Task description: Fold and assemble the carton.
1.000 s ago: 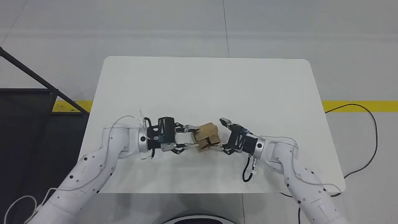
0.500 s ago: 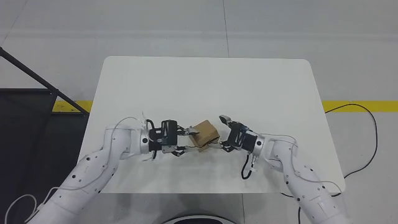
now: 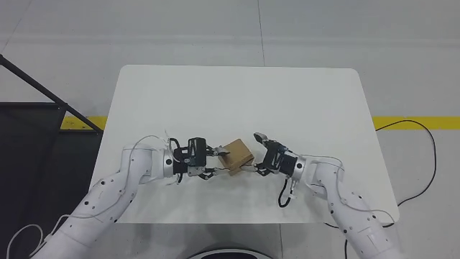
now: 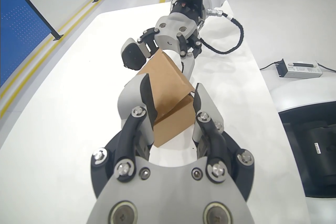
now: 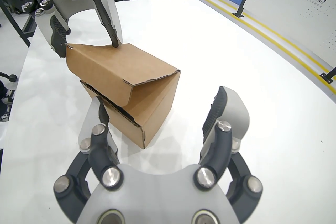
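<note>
I'm pinching one end of the carton (image 3: 237, 156) above the desk (image 3: 287, 101) with my left claw (image 4: 172, 87), while my right claw (image 5: 161, 99) is hanging wide open and empty at the opposite end, facing along its long axis into the gaping lid.

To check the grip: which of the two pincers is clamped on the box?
The left pincer: its fingers clamp one end of the box. The right pincer stands open before the other end, one finger clear of it.
</note>
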